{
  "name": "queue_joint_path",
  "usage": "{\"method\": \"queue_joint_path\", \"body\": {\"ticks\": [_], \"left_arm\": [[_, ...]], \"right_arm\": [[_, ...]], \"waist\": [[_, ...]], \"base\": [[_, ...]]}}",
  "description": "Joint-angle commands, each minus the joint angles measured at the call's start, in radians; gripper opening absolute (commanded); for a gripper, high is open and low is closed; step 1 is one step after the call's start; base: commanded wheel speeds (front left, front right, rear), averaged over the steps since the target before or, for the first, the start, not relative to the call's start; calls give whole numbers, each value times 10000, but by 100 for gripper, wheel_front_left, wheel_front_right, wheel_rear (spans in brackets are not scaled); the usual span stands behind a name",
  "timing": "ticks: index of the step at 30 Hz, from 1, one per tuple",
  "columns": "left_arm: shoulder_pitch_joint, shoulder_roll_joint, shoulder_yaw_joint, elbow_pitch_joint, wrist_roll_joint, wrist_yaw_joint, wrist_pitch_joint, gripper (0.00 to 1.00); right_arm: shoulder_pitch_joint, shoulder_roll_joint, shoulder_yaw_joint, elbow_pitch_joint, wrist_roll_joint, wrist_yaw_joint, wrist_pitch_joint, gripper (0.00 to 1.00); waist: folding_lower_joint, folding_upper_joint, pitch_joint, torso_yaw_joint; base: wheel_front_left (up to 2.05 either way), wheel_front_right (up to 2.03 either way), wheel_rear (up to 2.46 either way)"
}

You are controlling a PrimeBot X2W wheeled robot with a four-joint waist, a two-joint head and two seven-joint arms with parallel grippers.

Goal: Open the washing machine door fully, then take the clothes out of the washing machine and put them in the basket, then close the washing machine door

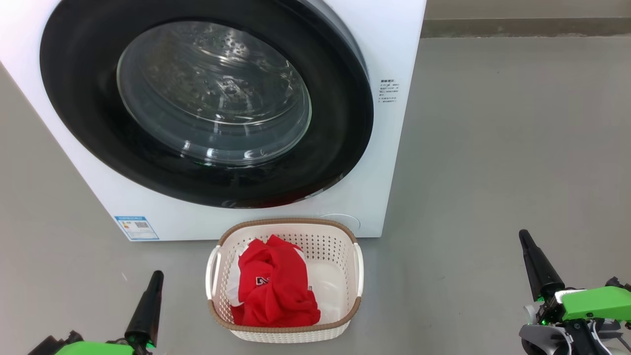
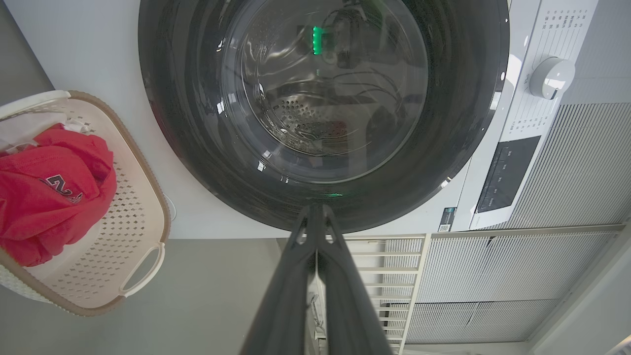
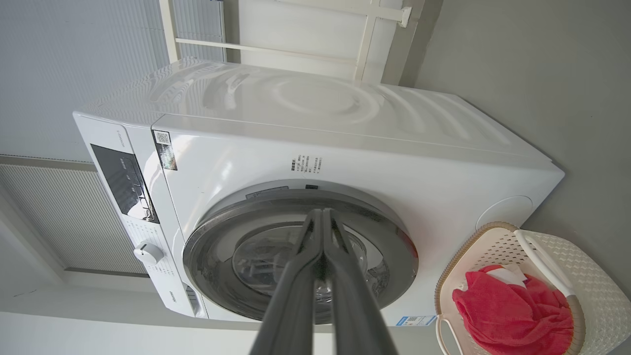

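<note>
Left gripper (image 2: 318,212), right gripper (image 3: 323,213): fingers pressed together, empty | red clothes (image 1: 276,286) in basket (image 1: 288,222) | washing machine door (image 1: 212,98) looks shut; risk: unlatched, swings open

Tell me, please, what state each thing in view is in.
door: shut against the washer.
basket: upright, partly filled.
clothes: heaped inside the basket.
left hand: shut, empty.
right hand: shut, empty.

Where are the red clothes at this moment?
In the head view the red clothes lie inside the basket, toward its left side. The basket stands on the floor just in front of the washing machine.
</note>
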Motion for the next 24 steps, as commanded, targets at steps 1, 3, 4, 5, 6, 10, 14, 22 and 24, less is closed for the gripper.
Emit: {"method": "queue_joint_path", "body": {"ticks": [1,3,4,5,6,10,14,22,24], "left_arm": [[-392,108,355,-206,-104,-69,37,0],[-392,108,354,-206,-104,-69,37,0],[-392,108,354,-206,-104,-69,37,0],[-392,108,354,-206,-104,-69,37,0],[-392,108,354,-206,-104,-69,37,0],[-392,108,354,-206,-105,-69,36,0],[-392,108,353,-206,-105,-69,36,0],[-392,108,353,-206,-106,-69,35,0],[-392,108,352,-206,-106,-69,35,0]], "right_arm": [[-449,-93,164,-243,-21,8,63,0],[-449,-90,160,-243,-25,8,67,0],[-450,-88,157,-243,-27,8,69,0],[-450,-86,155,-243,-29,8,71,0],[-450,-85,153,-243,-31,8,73,0],[-451,-78,144,-242,-39,8,80,0],[-452,-72,135,-242,-46,8,87,0],[-453,-61,119,-241,-59,8,100,0],[-453,-59,115,-241,-62,8,103,0]], "waist": [[0,0,0,0],[0,0,0,0],[0,0,0,0],[0,0,0,0],[0,0,0,0],[0,0,0,0],[0,0,0,0],[0,0,0,0],[0,0,0,0]], "base": [[0,0,0],[0,0,0],[0,0,0],[0,0,0],[0,0,0],[0,0,0],[0,0,0],[0,0,0],[0,0,0]]}}
